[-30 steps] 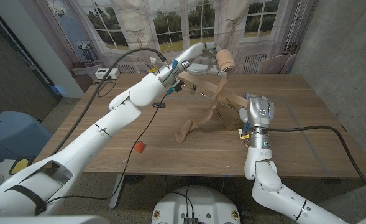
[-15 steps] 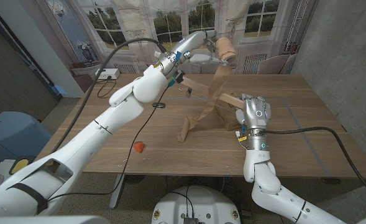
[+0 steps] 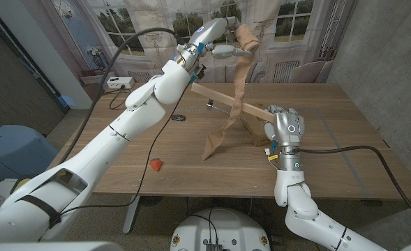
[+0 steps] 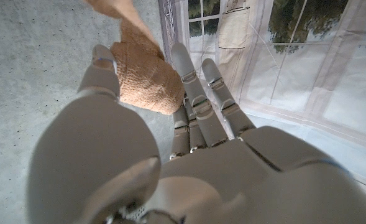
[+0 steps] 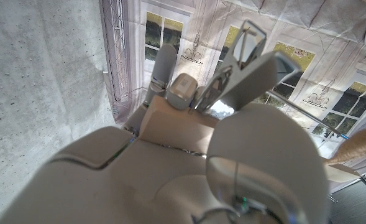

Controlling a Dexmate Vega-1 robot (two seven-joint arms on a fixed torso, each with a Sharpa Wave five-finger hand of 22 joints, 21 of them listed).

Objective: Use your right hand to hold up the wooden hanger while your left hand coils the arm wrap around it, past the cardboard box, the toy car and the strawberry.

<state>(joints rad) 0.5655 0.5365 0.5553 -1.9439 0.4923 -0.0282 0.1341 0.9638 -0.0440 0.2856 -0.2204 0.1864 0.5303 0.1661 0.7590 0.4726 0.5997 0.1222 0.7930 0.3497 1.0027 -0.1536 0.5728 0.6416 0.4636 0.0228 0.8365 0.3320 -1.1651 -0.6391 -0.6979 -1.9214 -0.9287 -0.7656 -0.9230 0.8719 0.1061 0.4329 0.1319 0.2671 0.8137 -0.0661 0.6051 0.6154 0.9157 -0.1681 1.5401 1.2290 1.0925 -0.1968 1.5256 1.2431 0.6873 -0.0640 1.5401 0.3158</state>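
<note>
My left hand (image 3: 221, 46) is raised high over the far side of the table and holds the tan roll of arm wrap (image 3: 247, 35). In the left wrist view the roll (image 4: 146, 76) sits between its thumb and fingers. A strip of wrap (image 3: 227, 115) hangs from the roll down to the table, crossing the wooden hanger (image 3: 219, 95). My right hand (image 3: 285, 127) grips one end of the hanger and holds it up at a slant; its metal clip (image 5: 245, 46) shows above that hand. The cardboard box (image 3: 252, 128) lies beside the right hand. The strawberry (image 3: 155, 164) is near the front edge, and the small dark toy car (image 3: 179, 117) sits mid-table.
A white power strip (image 3: 118, 82) with a cable lies at the table's (image 3: 345, 146) far left corner. The black cable of my left arm hangs over the left half of the table. A printed window backdrop stands behind the table.
My left hand has lifted the roll higher and further back, drawing the strip out longer and straighter. The hanger's free end has risen in my right hand.
</note>
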